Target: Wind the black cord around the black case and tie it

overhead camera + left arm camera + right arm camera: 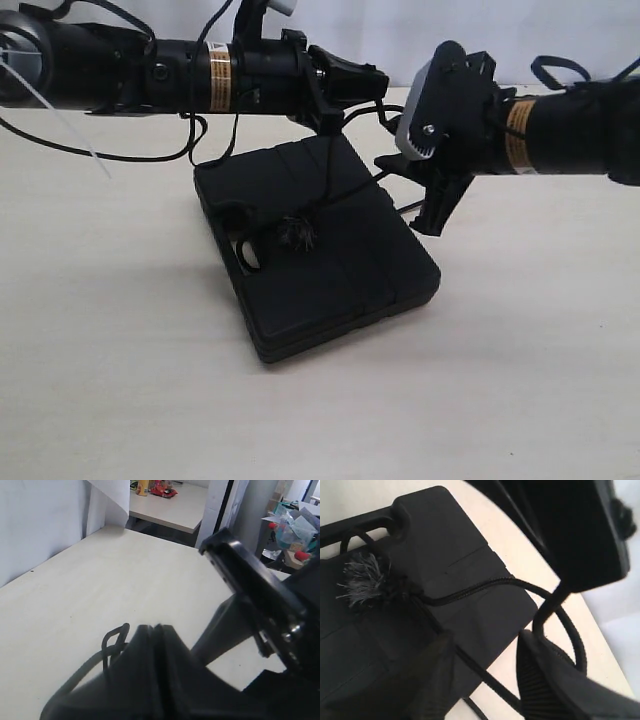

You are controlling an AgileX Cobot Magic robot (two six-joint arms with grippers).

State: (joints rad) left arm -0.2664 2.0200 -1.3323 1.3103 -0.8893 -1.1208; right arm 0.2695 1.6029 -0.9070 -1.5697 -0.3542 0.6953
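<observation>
In the exterior view the black case lies flat on the tabletop. The black cord has its frayed knot on the case's upper face, just beside the handle slot. One strand rises from the knot to the left gripper above the case's far edge. The right gripper hangs beside the case's right edge, tips pointing left and slanting down.

The left wrist view shows the left gripper with jaws pressed together (the cord loops out just beside them, pinched).

In the right wrist view the right gripper has its jaws spread apart over the case. The cord runs from the knot across the case and off its edge, and a strand passes between the jaws.
</observation>
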